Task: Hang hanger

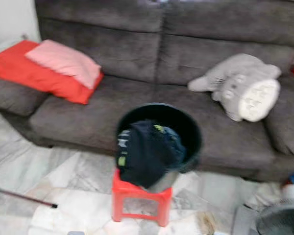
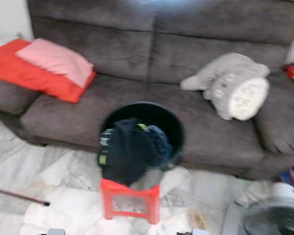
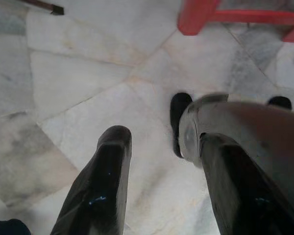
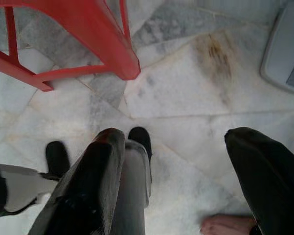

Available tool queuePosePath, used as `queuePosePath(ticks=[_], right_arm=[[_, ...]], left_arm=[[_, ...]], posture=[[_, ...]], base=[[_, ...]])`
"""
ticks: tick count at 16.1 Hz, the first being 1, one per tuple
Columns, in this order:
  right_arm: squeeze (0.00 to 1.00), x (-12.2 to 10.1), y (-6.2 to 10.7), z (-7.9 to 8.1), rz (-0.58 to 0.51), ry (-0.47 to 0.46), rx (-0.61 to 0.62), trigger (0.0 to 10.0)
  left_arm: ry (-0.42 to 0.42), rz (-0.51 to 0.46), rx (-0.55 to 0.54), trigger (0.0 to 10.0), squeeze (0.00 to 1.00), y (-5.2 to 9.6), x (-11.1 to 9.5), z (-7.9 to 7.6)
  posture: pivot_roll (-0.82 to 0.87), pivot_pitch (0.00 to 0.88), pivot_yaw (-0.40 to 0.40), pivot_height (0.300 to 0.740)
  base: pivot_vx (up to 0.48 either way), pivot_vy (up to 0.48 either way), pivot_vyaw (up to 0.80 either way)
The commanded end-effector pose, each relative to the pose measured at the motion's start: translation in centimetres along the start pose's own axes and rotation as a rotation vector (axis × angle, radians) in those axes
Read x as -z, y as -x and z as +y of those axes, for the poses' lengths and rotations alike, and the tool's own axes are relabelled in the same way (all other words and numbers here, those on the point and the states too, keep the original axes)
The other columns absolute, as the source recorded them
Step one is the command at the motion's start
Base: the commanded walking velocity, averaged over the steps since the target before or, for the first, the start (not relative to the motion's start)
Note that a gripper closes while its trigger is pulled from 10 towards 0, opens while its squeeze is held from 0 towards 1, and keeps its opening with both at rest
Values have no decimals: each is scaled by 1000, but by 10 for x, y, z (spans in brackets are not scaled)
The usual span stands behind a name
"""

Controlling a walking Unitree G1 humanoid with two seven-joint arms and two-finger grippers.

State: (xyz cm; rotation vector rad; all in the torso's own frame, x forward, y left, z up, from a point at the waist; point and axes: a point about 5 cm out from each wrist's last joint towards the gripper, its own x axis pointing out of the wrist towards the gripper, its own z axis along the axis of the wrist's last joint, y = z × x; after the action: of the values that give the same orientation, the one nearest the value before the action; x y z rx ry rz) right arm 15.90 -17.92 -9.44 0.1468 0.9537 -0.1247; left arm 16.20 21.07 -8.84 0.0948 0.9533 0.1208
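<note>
A black bucket [image 1: 186, 128] stuffed with dark clothes [image 1: 147, 152] stands tilted on a small red stool [image 1: 139, 198] in front of the sofa. Both arms hang low over the marble floor. In the left wrist view my left gripper [image 3: 161, 142] is open, nothing between its fingers [image 3: 108, 171], with one red stool leg [image 3: 196, 19] beyond it. In the right wrist view my right gripper [image 4: 174, 137] is open too, empty, close to another leg of the stool [image 4: 122, 54]. My own silver leg [image 3: 245, 127] and black feet [image 4: 56, 156] stand on the tiles.
A dark grey sofa [image 1: 137, 54] holds red and pink cushions [image 1: 59, 66] at left and a grey plush toy [image 1: 245, 85] at right. A fan [image 1: 284, 215] stands at lower right, a thin stick [image 1: 24, 197] lies at left. A grey flat device [image 4: 289, 54] lies on the floor.
</note>
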Motion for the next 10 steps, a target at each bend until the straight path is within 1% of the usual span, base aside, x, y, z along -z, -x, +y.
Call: queuePosePath(ticks=[1,5,6,7,8,9,10], right_arm=[[0,9,2,4,27,-18,-5,10000],[0,10,2,5,28,-19,-11,10000],[0,10,2,5,28,-18,-12,10000],[0,10,2,5,28,-17,-13,10000],[0,10,2,6,28,-11,-18,10000],[0,10,2,6,28,-15,-18,10000],[0,10,2,6,29,-16,-19,10000]], left_arm=[[-11,29,-5,10000,0,2,8,3],[27,-40,-3,10000,0,0,-3,2],[65,-71,-8,10000,0,0,-9,4],[100,-119,-18,10000,0,-1,-18,6],[114,-181,-26,10000,0,-2,-30,9],[114,-257,-25,10000,0,-2,-46,12],[131,-359,-28,10000,0,-1,-68,17]], posture=[[2,134,-32,740],[6,122,-28,740],[1,120,-24,740],[-7,119,-22,740],[-6,119,-22,740],[-3,119,-22,740],[-1,123,-21,740]], base=[[0,0,0],[0,0,0],[0,0,0],[0,0,0],[0,0,0],[0,0,0],[0,0,0]])
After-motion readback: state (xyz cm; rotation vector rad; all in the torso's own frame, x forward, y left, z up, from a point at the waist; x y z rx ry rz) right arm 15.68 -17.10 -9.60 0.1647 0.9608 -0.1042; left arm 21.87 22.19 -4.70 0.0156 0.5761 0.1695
